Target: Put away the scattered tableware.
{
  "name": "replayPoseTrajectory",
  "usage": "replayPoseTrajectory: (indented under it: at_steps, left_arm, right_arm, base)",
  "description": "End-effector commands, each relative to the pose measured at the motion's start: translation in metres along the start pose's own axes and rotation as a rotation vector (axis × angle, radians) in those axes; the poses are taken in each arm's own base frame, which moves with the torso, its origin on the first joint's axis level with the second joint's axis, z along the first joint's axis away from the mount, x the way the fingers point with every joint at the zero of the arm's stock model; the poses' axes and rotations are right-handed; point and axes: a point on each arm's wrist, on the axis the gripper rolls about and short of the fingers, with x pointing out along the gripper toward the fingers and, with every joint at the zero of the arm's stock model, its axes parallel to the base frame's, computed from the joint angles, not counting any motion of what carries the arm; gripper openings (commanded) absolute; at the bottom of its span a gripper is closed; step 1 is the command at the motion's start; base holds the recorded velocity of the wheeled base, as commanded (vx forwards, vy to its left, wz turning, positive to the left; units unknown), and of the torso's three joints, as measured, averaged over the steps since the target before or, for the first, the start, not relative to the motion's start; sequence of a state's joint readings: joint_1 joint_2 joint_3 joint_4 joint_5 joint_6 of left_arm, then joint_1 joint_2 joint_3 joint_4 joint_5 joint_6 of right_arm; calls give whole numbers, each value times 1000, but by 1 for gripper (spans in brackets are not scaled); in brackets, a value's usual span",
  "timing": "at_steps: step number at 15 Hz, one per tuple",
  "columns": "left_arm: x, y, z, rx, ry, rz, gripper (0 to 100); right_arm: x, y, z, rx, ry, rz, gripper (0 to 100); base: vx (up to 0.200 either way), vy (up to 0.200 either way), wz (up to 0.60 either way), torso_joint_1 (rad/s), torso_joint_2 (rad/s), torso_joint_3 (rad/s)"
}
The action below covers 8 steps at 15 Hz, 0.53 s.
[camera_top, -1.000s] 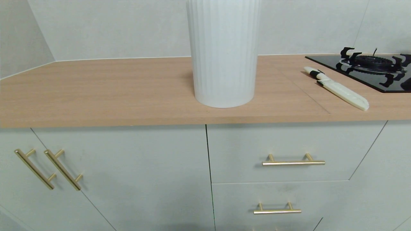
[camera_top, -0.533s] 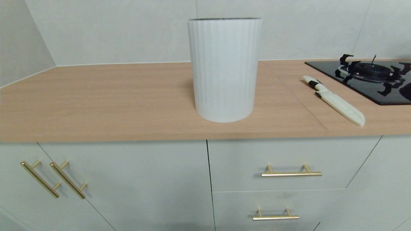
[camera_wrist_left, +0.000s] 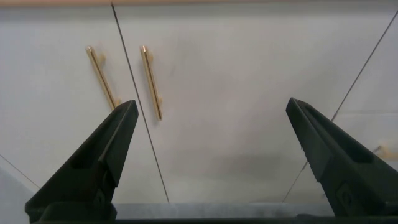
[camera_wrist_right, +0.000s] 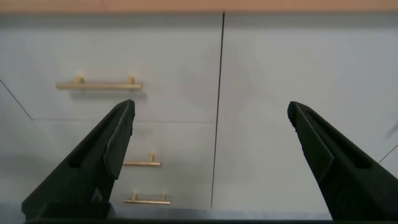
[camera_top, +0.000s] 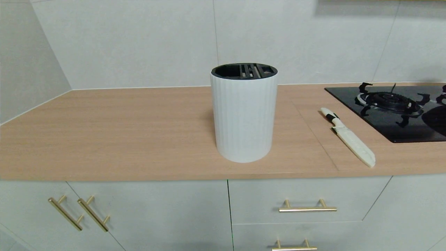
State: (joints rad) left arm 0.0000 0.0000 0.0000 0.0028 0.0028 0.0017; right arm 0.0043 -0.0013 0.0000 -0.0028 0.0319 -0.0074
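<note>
Your head camera has lifted since a second ago, so the whole picture shifted and the top of the white ribbed holder (camera_top: pixel 244 118) has come into sight; nothing on the worktop (camera_top: pixel 104 139) itself has moved. You've got the knife (camera_top: pixel 348 137) lying flat to the right of the holder, between it and the hob (camera_top: pixel 383 118), handle (camera_top: pixel 329 116) at the far end, blade tip toward the near edge. It looks light, stiff and smooth, likely slippery, and it sits low, so take it across the handle. Holder stands mid-worktop, and nothing sticks up from its black slotted insert (camera_top: pixel 244 70). Your left jaws and right jaws both stand wide apart, holding nothing, facing the cupboard fronts (camera_wrist_left: pixel 249 62) below.
</note>
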Motion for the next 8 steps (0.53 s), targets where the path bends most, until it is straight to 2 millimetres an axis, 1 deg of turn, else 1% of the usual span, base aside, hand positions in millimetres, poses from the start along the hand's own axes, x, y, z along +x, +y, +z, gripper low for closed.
replayPoseTrajectory:
  at_steps: [1,8]
  left_arm:
    - [0,0,0,0,0,0,100]
    - [0,0,0,0,0,0,100]
  right_arm:
    - [0,0,0,0,1,2,100]
    - [0,0,0,0,1,1,100]
  base:
    - [0,0,0,188,-481,-290]
    - [0,0,0,207,-496,-285]
